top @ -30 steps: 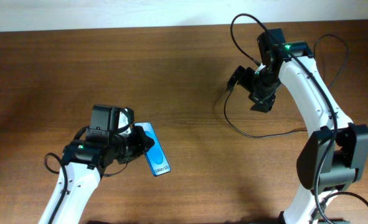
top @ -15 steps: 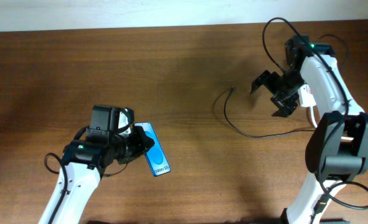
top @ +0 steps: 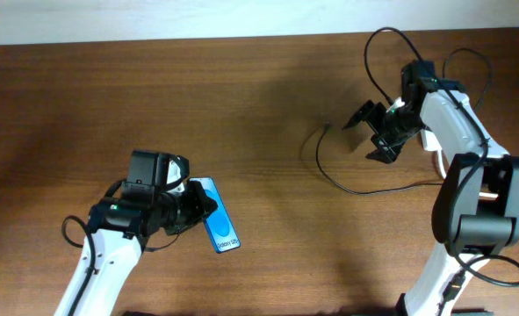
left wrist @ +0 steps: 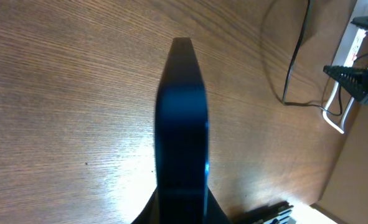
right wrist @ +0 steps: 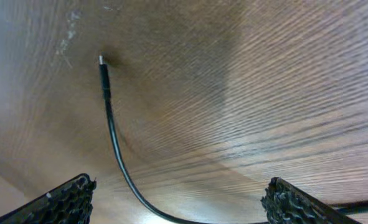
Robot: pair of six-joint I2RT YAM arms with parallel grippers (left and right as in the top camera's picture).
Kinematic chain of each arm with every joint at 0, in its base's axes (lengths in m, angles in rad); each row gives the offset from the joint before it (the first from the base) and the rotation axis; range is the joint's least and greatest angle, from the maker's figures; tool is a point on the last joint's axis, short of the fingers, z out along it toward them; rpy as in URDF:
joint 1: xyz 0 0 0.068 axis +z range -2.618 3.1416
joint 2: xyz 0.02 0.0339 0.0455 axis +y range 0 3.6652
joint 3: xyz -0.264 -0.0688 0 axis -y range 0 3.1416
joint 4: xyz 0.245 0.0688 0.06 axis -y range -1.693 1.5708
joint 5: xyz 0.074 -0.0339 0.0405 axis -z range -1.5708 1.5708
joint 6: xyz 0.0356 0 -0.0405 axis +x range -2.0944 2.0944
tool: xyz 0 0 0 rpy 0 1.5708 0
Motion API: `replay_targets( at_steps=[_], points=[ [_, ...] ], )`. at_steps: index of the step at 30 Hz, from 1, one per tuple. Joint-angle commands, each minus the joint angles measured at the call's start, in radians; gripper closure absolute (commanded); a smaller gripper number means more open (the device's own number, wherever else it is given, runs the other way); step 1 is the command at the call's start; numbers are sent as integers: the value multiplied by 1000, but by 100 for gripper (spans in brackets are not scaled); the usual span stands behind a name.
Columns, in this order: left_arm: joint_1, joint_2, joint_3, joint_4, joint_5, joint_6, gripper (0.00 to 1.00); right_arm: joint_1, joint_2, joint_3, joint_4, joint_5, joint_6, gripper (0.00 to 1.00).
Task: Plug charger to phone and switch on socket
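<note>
Right gripper [top: 374,132]: jaws spread wide, empty, just beside the connector tip [right wrist: 101,61] of the long thin black charger cable [right wrist: 116,152], which lies loose on the brown wooden table [top: 241,96]. Left gripper [top: 191,208]: pinching one end of the slim black-edged smartphone with lit blue screen [top: 218,225], well apart from the tip. Judgement: cable light and limp, likely to flop; take it on the stiff collar behind the tip. Phone glass slick, fragile.

From above, the bench [top: 259,105] is evenly lit and sharp, with soft shadows. In the left wrist view the phone [left wrist: 182,124] is close, dark and blurred; pale glare lies on the wood just beside it. The right wrist view is slightly hazy.
</note>
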Motion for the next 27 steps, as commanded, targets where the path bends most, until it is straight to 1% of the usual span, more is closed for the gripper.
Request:
replay_targets(
  at_steps=[1,4,11,16,20,27],
  points=[
    [3,-7,5,3,25,15,100,-1,5,-8,28,-18,56,11],
    [3,-7,5,3,26,15,100,-1,5,-8,53,-19,142,14],
    [3,-7,5,3,25,15,100,4,5,-8,98,-24,144,14],
    [3,-7,5,3,26,15,100,55,5,-8,179,-27,145,14],
    [3,-7,5,3,26,15,100,73,5,-8,203,-22,235,14],
    [3,-7,5,3,25,15,100,73,18,-8,235,11,241,14]
  ],
)
